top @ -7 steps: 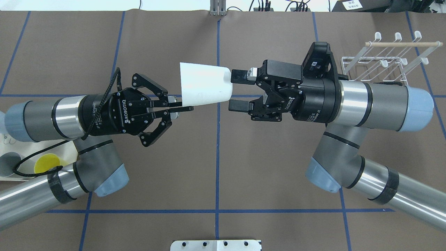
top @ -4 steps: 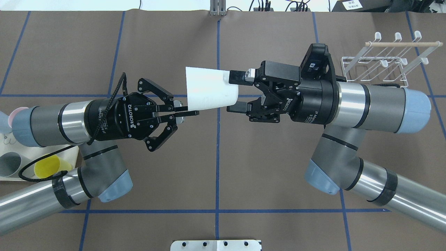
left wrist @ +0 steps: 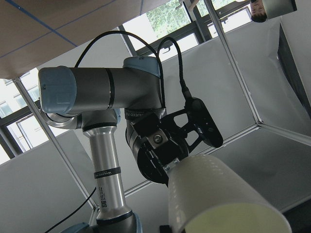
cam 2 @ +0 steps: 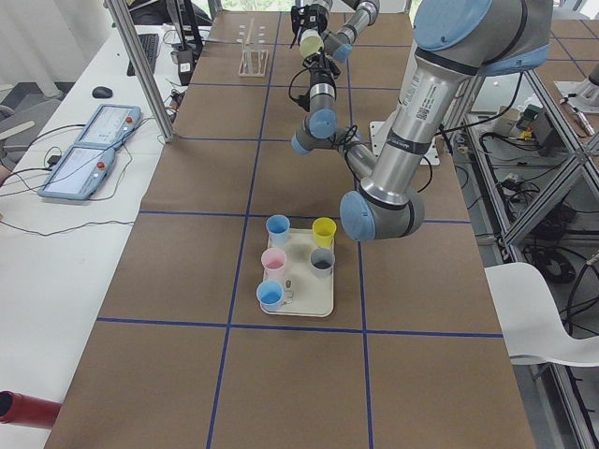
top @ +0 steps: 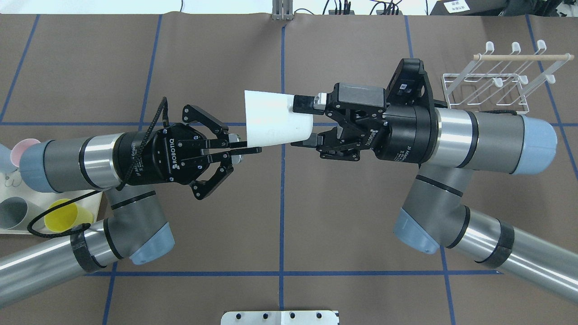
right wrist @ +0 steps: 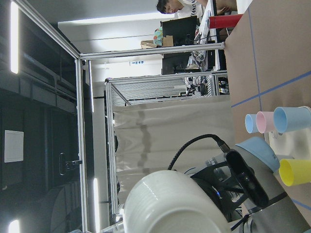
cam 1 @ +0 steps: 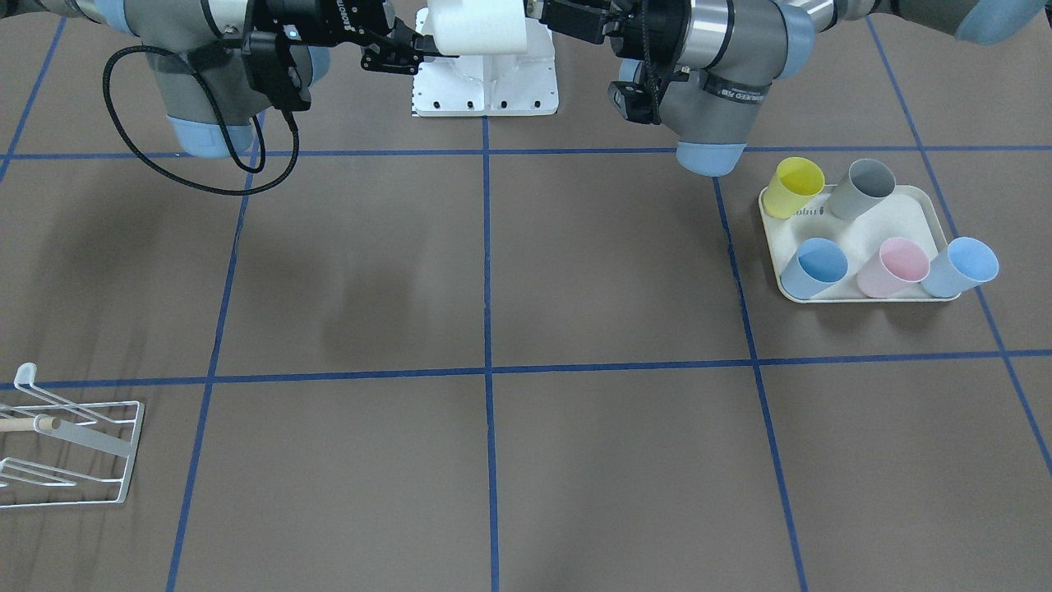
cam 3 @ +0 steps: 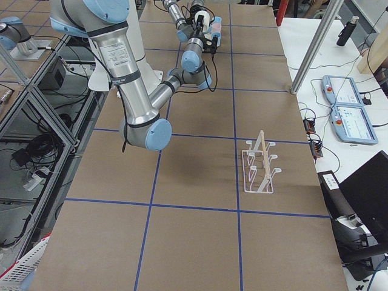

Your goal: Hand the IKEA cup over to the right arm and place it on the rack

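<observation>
The white IKEA cup (top: 275,118) hangs on its side above the table's middle, its wide mouth towards my left arm. My left gripper (top: 248,149) is shut on the cup's rim. My right gripper (top: 301,123) is open, with one finger above the narrow base and one below it. In the front view the cup (cam 1: 478,26) sits at the top edge between both grippers. The right wrist view looks at the cup's base (right wrist: 170,204). The white wire rack (top: 519,57) with its wooden dowel stands at the far right, behind my right arm.
A cream tray (cam 1: 855,230) on the robot's left holds yellow, grey, pink and blue cups. The white mounting plate (cam 1: 485,82) sits at the table's near edge. A loose black cable loop (cam 1: 164,177) hangs from the right arm.
My left arm has carried the cup to the right and slightly down. The cup's base now lies between the right gripper's open fingers, which have come a little further left.
</observation>
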You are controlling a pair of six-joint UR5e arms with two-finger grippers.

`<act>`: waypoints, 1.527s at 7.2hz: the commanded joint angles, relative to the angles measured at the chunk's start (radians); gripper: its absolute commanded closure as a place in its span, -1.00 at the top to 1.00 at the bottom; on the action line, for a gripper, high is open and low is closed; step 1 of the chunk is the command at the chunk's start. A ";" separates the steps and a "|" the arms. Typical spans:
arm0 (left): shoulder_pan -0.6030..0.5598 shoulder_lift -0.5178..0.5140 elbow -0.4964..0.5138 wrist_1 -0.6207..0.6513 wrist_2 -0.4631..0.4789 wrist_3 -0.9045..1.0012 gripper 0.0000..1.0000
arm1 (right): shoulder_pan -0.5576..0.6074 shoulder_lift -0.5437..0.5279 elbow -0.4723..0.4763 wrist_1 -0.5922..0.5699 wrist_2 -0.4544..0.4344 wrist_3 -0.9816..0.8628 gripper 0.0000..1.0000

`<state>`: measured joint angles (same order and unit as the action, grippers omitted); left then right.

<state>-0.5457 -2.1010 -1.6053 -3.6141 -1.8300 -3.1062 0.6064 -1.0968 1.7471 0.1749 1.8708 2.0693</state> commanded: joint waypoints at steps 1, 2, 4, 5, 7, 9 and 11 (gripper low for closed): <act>0.007 -0.001 0.001 0.000 0.000 0.000 -1.00 | 0.000 0.000 0.002 0.000 -0.001 0.000 0.63; 0.010 0.001 0.001 -0.003 0.000 0.001 -1.00 | 0.000 0.000 0.002 0.002 -0.001 0.000 0.53; 0.010 0.001 0.001 -0.003 0.000 0.003 -0.45 | 0.000 -0.001 -0.001 0.032 -0.004 0.000 -0.01; 0.010 0.001 -0.001 -0.003 0.000 0.006 -0.19 | 0.001 -0.003 -0.003 0.034 -0.004 0.000 -0.23; 0.007 0.004 -0.022 0.003 0.000 0.003 1.00 | 0.003 -0.003 -0.001 0.035 -0.004 -0.001 -0.42; -0.054 0.038 -0.033 0.005 -0.008 0.011 1.00 | 0.016 -0.014 0.011 0.038 -0.002 0.000 -0.41; -0.156 0.075 -0.021 0.024 -0.076 0.068 1.00 | 0.099 -0.107 0.003 0.028 0.001 -0.032 -0.41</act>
<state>-0.6387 -2.0433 -1.6344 -3.6032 -1.8559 -3.0804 0.6542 -1.1507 1.7540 0.2106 1.8695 2.0560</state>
